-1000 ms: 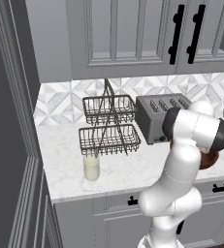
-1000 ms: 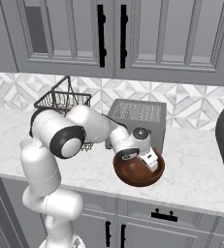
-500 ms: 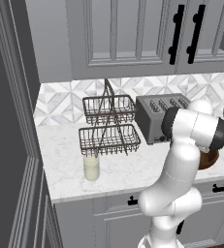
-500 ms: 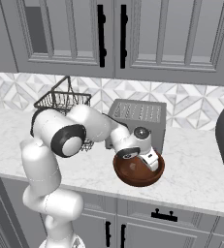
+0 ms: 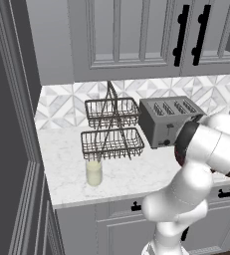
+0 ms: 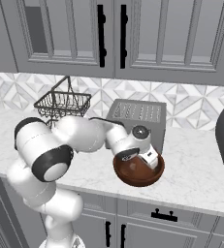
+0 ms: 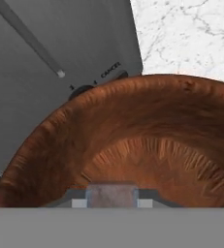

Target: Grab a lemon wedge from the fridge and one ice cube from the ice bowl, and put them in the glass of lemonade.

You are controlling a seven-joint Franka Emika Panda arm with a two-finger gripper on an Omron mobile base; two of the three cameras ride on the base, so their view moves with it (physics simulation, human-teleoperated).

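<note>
Tabletop (image 5: 131, 179): marble, carrying one toaster (image 5: 169, 119) and one two-tier wire basket (image 5: 111, 129).
Ice bowl (image 6: 138, 170): one, just in front of the toaster; my hand reaches down into it.
Glass of lemonade (image 5: 93, 172): one, well apart, before the basket.
Fingers (image 7: 79, 202): narrow, pinching what I take for one pale ice cube (image 7: 112, 194).
Risk: I judge a slick cube may squirt free on lifting.

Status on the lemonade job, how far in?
Nothing is confirmed done: the glass of lemonade is too small to check for a wedge. In hand: the hand is down inside the ice bowl, possibly pinching something pale. Left: carry the ice to the glass.
</note>
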